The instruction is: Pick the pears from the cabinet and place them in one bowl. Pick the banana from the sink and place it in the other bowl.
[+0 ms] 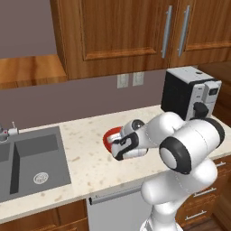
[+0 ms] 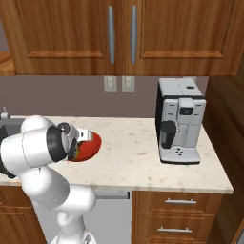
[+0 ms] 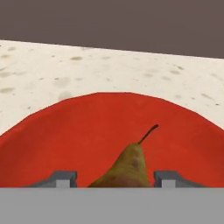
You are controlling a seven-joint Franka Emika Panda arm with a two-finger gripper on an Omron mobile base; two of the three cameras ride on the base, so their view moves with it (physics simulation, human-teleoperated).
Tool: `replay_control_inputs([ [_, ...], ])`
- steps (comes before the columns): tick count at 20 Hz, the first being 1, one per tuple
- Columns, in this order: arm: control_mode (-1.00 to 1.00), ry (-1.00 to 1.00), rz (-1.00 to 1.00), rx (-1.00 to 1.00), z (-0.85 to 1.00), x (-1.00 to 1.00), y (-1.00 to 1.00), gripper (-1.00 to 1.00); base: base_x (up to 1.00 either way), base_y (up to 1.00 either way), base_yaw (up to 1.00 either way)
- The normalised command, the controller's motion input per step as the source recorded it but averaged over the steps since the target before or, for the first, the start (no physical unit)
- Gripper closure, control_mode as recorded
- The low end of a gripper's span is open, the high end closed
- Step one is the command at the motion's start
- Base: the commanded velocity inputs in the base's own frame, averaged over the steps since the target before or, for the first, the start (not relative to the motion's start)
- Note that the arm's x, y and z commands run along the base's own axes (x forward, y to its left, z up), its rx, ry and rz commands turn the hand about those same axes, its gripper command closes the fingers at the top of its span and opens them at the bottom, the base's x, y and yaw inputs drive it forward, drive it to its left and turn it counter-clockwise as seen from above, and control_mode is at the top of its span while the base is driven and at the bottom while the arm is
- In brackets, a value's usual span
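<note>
- The tool [image 3: 113, 177] hung low over the red bowl [image 3: 65, 140], its two dark finger tips [image 3: 63, 178] standing wide apart on either side of a pear [image 3: 127, 168]; whether they pressed on the fruit or had let it go, the hand view did not settle.
- The pear sat between the tips, neck and thin stem pointing away from the tool toward the bowl's far wall. It looked yellow-brown with darker mottling.
- As a judgement, such a fruit would be light and firm but easily bruised, with smooth skin that could slip. The broad belly seemed the place to hold it, not the tapering neck or the brittle stem.
- Its rounded body could roll on the bowl's glossy, sloping inside, so a low, gentle release seemed wise.
- Just beneath and ahead of the tool, the bowl rested on the speckled pale desk [image 1: 85, 149]; from the base views the wrist hid much of the bowl [image 1: 109, 135], and only its far edge [image 2: 93, 143] showed past the arm.
- Well off to one side of the tool lay the dark grey sink [image 1: 31, 162], and no banana could be made out in the part shown.
- Farther along the desk on the other side stood a coffee machine [image 2: 180, 121].
- High above the tool hung the wooden cabinet [image 1: 113, 31].
</note>
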Motion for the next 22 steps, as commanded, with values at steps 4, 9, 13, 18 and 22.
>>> replay_control_inputs([
  [4, -1.0, -0.02, -0.01, 0.01, 0.08, 0.37, 0.0, -1.0, 0.0, 0.0, 0.0],
  [9, -1.0, -0.05, -0.06, 0.04, 0.39, 0.65, 0.0, -1.0, 0.0, 0.0, 0.0],
  [13, -1.0, 0.0, -0.08, 0.06, 0.55, 0.39, 0.03, -1.0, 0.0, 0.0, 0.0],
  [18, -1.0, 0.0, -0.04, 0.07, 0.5, -0.54, 0.0, -1.0, 0.0, 0.0, 0.0],
  [22, -1.0, 0.0, 0.0, 0.07, 0.33, -1.0, 0.0, -1.0, 0.0, 0.0, 0.0],
])
